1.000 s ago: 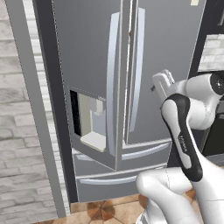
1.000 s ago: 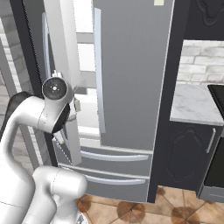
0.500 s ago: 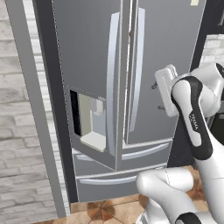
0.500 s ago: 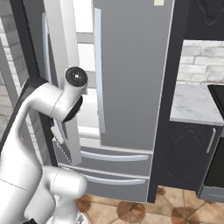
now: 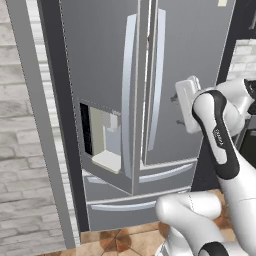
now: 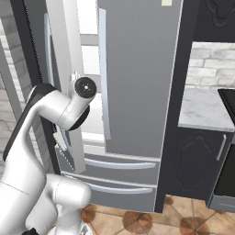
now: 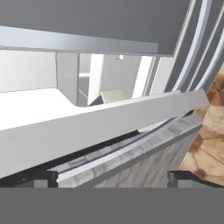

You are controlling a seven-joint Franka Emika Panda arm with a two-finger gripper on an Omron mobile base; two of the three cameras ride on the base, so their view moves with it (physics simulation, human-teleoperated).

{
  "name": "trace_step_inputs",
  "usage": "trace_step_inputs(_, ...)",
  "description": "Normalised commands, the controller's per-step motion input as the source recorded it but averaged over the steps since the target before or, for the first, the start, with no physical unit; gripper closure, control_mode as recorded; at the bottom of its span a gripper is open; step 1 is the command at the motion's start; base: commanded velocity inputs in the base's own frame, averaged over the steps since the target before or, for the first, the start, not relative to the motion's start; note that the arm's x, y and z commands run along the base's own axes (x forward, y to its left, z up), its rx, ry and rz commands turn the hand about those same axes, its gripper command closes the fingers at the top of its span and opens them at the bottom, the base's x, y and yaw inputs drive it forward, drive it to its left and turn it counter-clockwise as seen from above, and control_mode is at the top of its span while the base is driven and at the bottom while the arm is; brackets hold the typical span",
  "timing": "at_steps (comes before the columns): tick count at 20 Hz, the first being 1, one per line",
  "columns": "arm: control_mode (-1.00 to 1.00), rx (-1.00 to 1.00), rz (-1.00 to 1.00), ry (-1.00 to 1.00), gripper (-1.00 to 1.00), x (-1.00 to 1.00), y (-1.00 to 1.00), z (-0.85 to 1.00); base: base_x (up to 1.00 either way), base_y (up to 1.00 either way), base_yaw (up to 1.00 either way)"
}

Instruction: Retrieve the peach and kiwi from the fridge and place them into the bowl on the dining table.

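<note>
you're looking at the fridge (image 5: 105, 75), whose doors read as brushed grey metal with a matt, even sheen. its long vertical handles (image 5: 129, 100) look smoother and brighter, like polished steel. the water dispenser panel (image 5: 102, 140) has a dark recess with a pale plastic-looking tray. in the right base view the fridge's interior (image 6: 89, 59) looks like smooth white plastic. beside it you see the brick wall (image 5: 25, 165), rough and matt grey-white. the floor (image 6: 137, 220) looks like glossy brown patterned tile. the cabinet (image 6: 195, 158) is dark and matt, the counter (image 6: 202, 108) pale marble-like stone.
</note>
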Motion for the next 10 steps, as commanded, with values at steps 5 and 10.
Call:
trace_step_inputs(5,-1.00,0.00,0.00,0.00,-1.00,0.49,0.23,-0.15,0.00,0.00,0.00)
trace_step_inputs(10,-1.00,0.00,0.00,0.00,-1.00,0.47,0.19,-0.12,0.00,0.00,0.00)
